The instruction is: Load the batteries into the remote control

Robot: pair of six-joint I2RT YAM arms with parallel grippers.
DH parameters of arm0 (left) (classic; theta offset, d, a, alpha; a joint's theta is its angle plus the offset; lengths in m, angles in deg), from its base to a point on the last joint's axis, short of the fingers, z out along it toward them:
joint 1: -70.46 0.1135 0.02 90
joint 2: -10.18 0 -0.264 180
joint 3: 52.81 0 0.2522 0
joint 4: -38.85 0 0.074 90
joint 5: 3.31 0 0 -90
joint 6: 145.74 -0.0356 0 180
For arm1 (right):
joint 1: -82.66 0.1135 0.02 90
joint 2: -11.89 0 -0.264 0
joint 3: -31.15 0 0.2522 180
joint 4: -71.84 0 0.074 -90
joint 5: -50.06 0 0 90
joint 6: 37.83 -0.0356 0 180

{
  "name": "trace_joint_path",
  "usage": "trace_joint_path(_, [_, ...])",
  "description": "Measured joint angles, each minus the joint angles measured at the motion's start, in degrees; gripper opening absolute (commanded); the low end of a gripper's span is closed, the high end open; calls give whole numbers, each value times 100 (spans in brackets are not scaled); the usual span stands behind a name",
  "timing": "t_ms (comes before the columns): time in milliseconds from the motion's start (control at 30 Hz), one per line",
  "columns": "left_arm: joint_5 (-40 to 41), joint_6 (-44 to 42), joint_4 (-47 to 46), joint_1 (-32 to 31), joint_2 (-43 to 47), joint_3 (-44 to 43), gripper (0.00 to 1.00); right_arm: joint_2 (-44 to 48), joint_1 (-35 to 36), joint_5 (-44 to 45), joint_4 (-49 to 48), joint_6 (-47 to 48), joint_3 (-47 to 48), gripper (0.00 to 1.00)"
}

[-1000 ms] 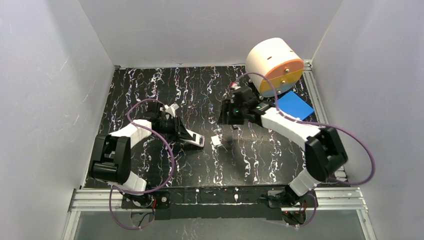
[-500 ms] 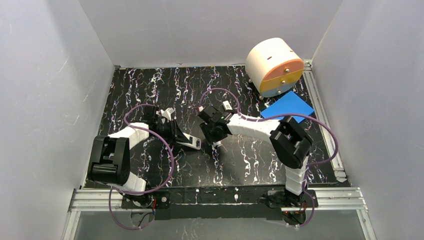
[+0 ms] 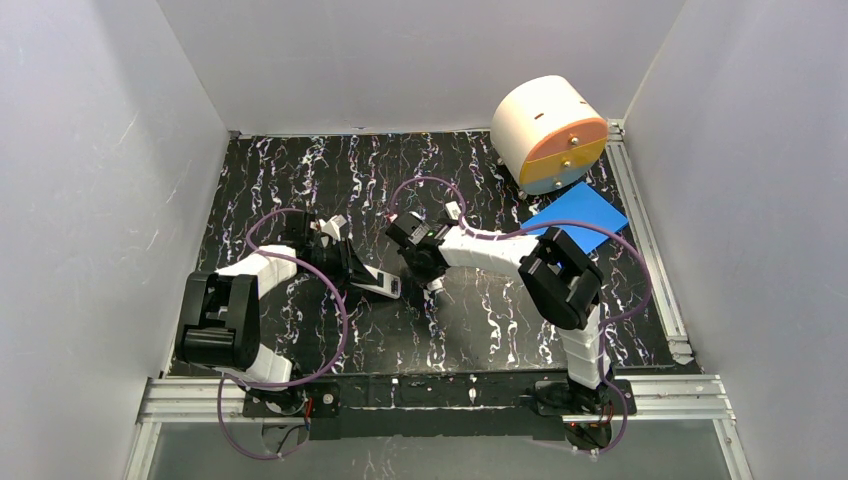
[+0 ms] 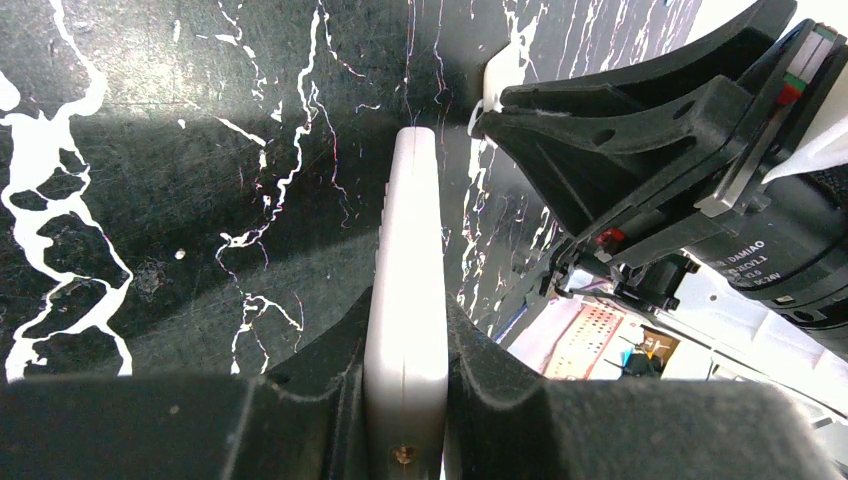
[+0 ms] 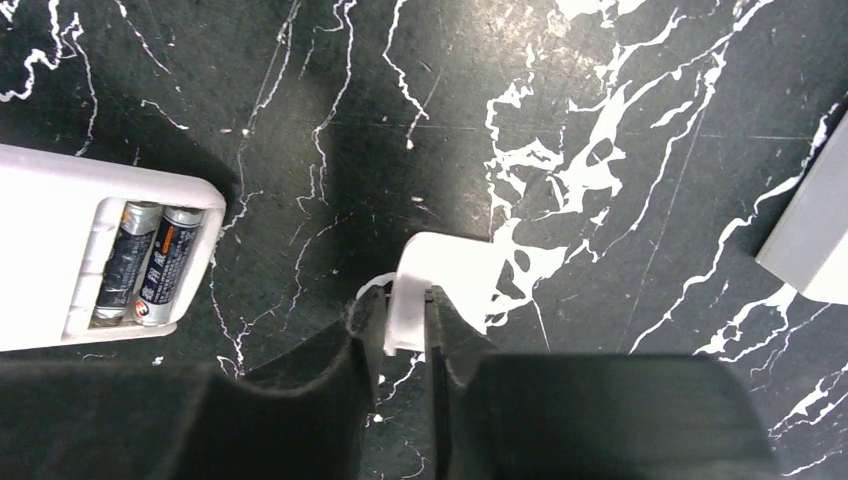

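The remote control [image 3: 383,284] is a white bar held tilted above the black marbled table, and my left gripper [image 3: 355,268] is shut on it. In the left wrist view the remote control [image 4: 408,290] runs straight out from between the left gripper's [image 4: 405,335] pads. Its open bay holds two batteries [image 5: 145,262], black with silver ends, side by side. A small white cover piece [image 5: 450,275] lies on the table just right of the remote control [image 5: 60,210]. My right gripper [image 5: 405,320] is closing its jaws on that piece's near edge.
A cream drum with an orange and blue face [image 3: 548,135] stands at the back right, with a blue square pad [image 3: 575,222] in front of it. A pale slab [image 5: 812,235] shows at the right edge of the right wrist view. Purple cables loop over both arms.
My right arm moved slightly left and down to the table just beside the remote, and its jaws narrowed onto the white cover piece. The left gripper kept its hold, shifting slightly.
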Motion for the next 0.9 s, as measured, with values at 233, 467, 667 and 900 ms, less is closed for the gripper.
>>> trace_joint_path(233, [-7,-2,0,2,0,0,0,-22,31,92,79,-92,0,12])
trace_joint_path(467, [-22,-9,-2,2,0,0,0,-24,33,68,50,-42,0,1])
trace_joint_path(667, [-90,44,-105,9,50,-4,0,249,-289,-621,-328,-162,-149,1])
trace_joint_path(900, [-638,638,-675,15,96,-280,0,1838,-1565,-1965,-1622,-1152,-916,1])
